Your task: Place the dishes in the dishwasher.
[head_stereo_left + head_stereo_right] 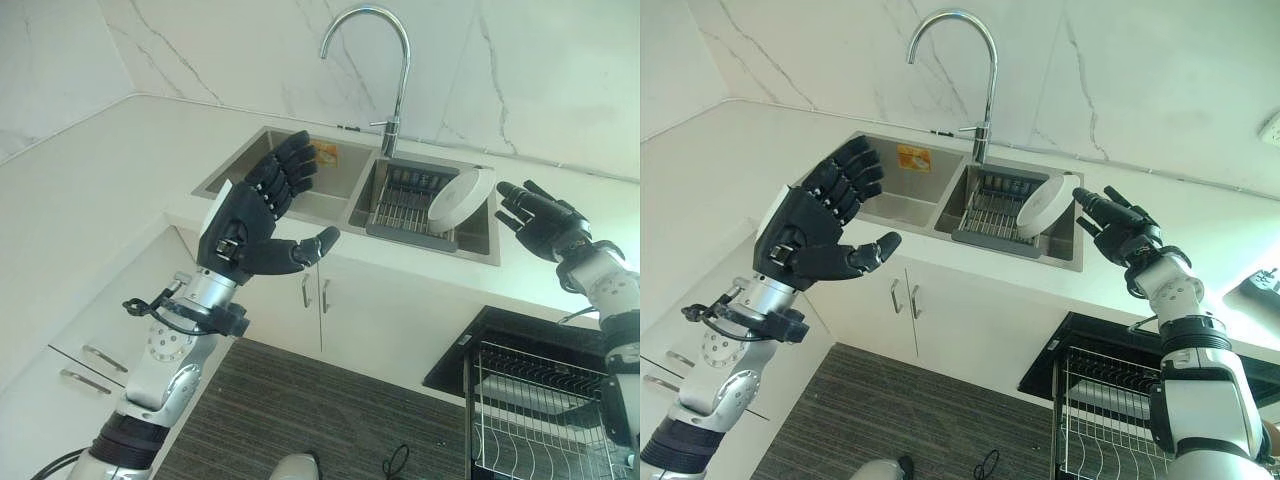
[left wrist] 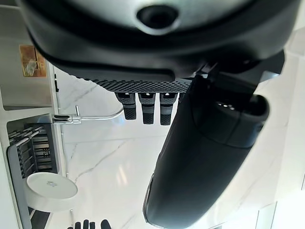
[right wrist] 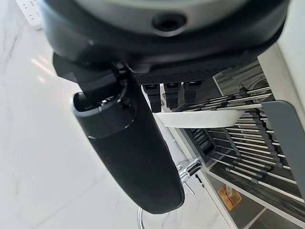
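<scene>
A white plate (image 1: 462, 200) leans on edge in a grey wire dish rack (image 1: 400, 208) inside the right basin of the sink (image 1: 490, 250). My right hand (image 1: 540, 220) is open at the plate's right side. Its straight fingers (image 3: 172, 93) reach toward the rim, and I cannot tell whether they touch it. My left hand (image 1: 250, 225) is raised and open in front of the left basin, holding nothing. The open dishwasher's wire rack (image 1: 540, 410) sits at the lower right, below the counter.
A tall curved faucet (image 1: 395, 60) rises behind the sink between the basins. An orange label (image 1: 323, 152) marks the left basin's wall. White cabinet doors with metal handles (image 1: 320, 295) stand below the sink, and drawers (image 1: 100, 358) run along the left counter.
</scene>
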Robot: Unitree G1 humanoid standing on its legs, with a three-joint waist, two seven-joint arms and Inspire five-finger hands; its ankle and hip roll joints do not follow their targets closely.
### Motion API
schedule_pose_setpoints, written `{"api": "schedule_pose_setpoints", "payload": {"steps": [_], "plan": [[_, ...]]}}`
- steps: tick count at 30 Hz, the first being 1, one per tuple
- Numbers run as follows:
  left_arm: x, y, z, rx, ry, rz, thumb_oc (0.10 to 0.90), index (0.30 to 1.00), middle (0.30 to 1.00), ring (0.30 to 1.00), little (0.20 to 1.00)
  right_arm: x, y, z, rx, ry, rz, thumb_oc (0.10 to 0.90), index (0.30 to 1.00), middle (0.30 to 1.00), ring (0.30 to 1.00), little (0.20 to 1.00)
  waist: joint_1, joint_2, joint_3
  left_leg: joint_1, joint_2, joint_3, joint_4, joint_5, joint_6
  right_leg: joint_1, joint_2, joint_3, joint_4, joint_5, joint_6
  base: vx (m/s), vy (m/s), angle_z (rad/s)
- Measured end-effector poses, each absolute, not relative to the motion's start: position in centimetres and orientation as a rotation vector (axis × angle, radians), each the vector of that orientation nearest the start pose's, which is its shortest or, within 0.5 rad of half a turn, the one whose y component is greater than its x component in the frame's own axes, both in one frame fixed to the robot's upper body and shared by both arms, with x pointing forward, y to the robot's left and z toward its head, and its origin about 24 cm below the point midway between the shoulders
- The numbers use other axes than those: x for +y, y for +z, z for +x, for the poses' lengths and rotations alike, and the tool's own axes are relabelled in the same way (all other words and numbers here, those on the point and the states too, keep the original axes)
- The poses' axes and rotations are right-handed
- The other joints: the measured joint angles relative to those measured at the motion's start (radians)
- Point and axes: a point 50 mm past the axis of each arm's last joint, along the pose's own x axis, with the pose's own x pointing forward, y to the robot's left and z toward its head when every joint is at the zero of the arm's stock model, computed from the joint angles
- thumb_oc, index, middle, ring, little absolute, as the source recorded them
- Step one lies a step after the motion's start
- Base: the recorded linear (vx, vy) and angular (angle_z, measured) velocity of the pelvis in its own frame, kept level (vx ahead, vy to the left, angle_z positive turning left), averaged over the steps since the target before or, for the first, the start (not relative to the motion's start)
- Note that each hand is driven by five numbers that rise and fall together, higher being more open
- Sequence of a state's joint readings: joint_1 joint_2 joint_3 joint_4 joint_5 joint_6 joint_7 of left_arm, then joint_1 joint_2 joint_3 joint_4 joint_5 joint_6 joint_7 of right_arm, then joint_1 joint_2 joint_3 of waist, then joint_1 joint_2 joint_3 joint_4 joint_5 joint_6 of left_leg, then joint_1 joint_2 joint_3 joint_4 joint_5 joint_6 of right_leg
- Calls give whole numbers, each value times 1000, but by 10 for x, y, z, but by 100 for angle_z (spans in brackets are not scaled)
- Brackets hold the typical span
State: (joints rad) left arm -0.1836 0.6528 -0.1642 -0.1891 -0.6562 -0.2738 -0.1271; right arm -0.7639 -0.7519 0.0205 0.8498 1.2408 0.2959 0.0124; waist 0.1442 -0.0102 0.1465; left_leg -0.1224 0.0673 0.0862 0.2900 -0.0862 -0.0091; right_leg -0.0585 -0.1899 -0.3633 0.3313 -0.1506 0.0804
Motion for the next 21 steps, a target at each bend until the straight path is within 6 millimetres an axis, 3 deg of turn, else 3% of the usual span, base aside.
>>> {"api": "schedule_pose_setpoints", "payload": {"steps": [7,21], "plan": [[189,166,264,-494,-420,-12,800,900,900,900,900,-328,134,355,162,-256,661,800,900,900,900,900,0,5,-3,-2,-1,-6,0,2,2,0,0,-5,1,-5,1,6,-4,1],[186,164,263,-486,-444,-10,800,900,900,900,900,-327,134,355,156,-248,696,800,900,900,900,900,7,17,-6,-2,0,-8,-6,1,1,-1,0,-9,2,-16,-2,3,-6,0]]}}
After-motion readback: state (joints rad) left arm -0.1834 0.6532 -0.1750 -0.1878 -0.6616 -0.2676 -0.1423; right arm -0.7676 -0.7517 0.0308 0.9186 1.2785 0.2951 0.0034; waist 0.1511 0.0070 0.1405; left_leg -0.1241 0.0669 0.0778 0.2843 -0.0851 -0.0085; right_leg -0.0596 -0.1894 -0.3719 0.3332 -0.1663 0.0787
